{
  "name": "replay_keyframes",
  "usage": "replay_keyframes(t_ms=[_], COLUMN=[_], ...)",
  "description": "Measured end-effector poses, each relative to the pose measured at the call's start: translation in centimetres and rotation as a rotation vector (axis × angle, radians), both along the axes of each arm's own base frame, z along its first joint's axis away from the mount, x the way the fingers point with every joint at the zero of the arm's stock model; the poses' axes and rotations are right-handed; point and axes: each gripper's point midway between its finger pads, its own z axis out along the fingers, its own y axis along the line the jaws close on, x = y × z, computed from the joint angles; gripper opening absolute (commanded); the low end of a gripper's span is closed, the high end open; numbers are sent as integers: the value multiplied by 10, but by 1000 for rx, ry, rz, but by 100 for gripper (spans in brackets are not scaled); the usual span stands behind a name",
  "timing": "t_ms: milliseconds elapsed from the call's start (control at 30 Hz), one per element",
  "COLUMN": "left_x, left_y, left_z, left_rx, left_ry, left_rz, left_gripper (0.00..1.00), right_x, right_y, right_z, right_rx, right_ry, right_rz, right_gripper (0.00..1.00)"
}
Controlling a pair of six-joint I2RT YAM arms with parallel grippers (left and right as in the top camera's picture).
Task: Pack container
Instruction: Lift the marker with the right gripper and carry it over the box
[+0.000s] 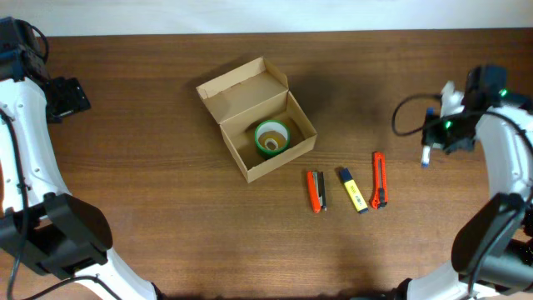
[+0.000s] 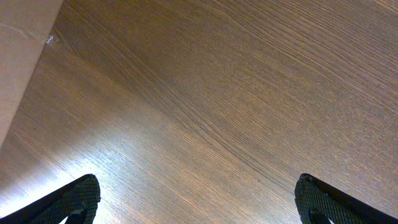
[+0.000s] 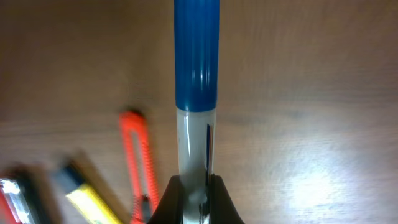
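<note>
1. My left pincer (image 2: 196, 206) sits at the upper left of the overhead view. It is released, with the jaws spread wide over bare wooden tabletop (image 2: 236, 93) and nothing between them.

2. The small tan cardboard box with a hinged flap lid (image 1: 243, 88) stands just left of centre, lid open. A green tape roll (image 1: 271, 137) lies inside.

3. I judge the box light and thin-walled. It is likely to slide on the smooth wood and to buckle if squeezed. I would take hold of the flap's free edge or pinch one side wall at its rim.

4. Below and right of the box lie an orange-and-black tool (image 1: 316, 191), a yellow marker (image 1: 352, 189) and an orange snap-off cutter (image 1: 379, 179).

5. At the right edge, my right pincer (image 3: 196, 200) is clenched on a white-barrelled marker with a blue cap (image 3: 196, 56), well apart from the box.
</note>
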Motion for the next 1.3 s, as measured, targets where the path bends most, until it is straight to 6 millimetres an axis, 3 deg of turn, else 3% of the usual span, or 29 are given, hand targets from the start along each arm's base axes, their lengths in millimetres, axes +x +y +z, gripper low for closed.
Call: replay_keyframes(t_ms=[100,233,333,433,567,800,1033,1300], left_x=[0,0,0,0,0,0,0,0], left_y=[0,0,0,0,0,0,0,0], left_z=[0,0,0,0,0,0,0,0], left_rx=[0,0,0,0,0,0,0,0], left_ry=[0,0,0,0,0,0,0,0], left_rz=[0,0,0,0,0,0,0,0], left_gripper=[100,100,100,100,100,100,100,100], right_x=[19,45,58,58,39,3,-11,12], right_y=[16,59,100,148,210,283,310,317], right_z=[42,94,126,146,146,142,137,98], right_rx=[-6,-23,-47,-71,-97,-164,-238,-297], right_ry=[-80,-205,-294,-349,-354,-379,-418,-362], right_rz=[45,160,273,437,702,1144,1439,1562], right_gripper=[4,4,4,4,4,8,4,3])
